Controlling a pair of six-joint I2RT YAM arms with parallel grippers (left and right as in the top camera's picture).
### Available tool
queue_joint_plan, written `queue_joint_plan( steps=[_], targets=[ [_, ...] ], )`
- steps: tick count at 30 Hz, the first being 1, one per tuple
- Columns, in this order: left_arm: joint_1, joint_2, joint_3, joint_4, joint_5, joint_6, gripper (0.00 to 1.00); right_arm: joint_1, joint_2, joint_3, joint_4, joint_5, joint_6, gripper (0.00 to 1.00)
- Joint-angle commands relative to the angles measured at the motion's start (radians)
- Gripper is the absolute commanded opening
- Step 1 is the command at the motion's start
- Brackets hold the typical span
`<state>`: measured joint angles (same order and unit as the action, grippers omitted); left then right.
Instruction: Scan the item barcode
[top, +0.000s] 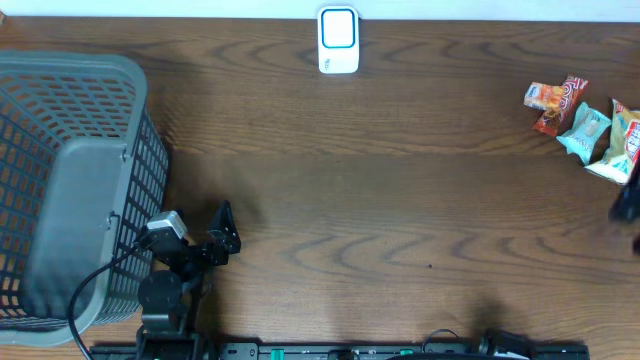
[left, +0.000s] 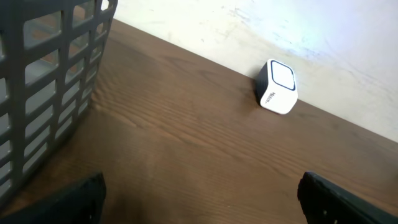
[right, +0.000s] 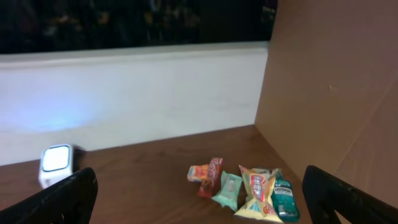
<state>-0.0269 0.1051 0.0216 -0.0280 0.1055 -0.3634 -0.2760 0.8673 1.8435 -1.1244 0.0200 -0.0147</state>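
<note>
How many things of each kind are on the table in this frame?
Basket: 1
Scanner: 1
Small packaged items: 5
Total: 7

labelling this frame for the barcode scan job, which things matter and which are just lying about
For the job:
- scanner
- snack packets, the items to scan

Just lying about:
- grey basket, not needed for the scan itself, as far as I can tell
</note>
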Motion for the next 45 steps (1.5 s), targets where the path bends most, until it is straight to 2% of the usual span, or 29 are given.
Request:
queue_joint_plan(
  steps=[1, 5, 11, 19, 24, 28, 35, 45],
  targets=[
    [0.004, 0.000, -0.018, -0.031, 0.009, -0.009, 0.98, 0.011, -0.098, 0.000, -0.040, 0.003, -0.002, 0.99],
    [0.004, 0.000, -0.018, -0.031, 0.010, -0.008, 0.98, 0.057, -0.204, 0.000, -0.102, 0.004, -0.002, 0.99],
    [0.004, 0.000, -0.018, -0.031, 0.009, -0.008, 0.98, 0.216, -0.441, 0.000, -0.243, -0.004, -0.001, 0.99],
    [0.004, 0.000, -0.018, -0.031, 0.009, -0.009, 0.98, 0.297, -0.630, -0.019, -0.246, 0.007, -0.002, 0.99],
    [0.004, 0.000, -0.018, -0.031, 0.009, -0.008, 0.98, 0.304, -0.718, -0.138, -0.212, 0.009, -0.002, 0.99],
    [0.004, 0.000, -0.018, -0.031, 0.009, -0.009, 0.98, 0.308, -0.772, -0.303, -0.101, 0.011, -0.002, 0.99],
    [0.004, 0.000, -0.018, -0.031, 0.009, -0.008, 0.98, 0.338, -0.826, -0.673, 0.209, 0.011, -0.001, 0.99],
    [0.004, 0.000, -0.018, -0.031, 0.009, -0.009, 0.98, 0.340, -0.845, -1.214, 0.739, 0.024, -0.002, 0.99]
  ],
)
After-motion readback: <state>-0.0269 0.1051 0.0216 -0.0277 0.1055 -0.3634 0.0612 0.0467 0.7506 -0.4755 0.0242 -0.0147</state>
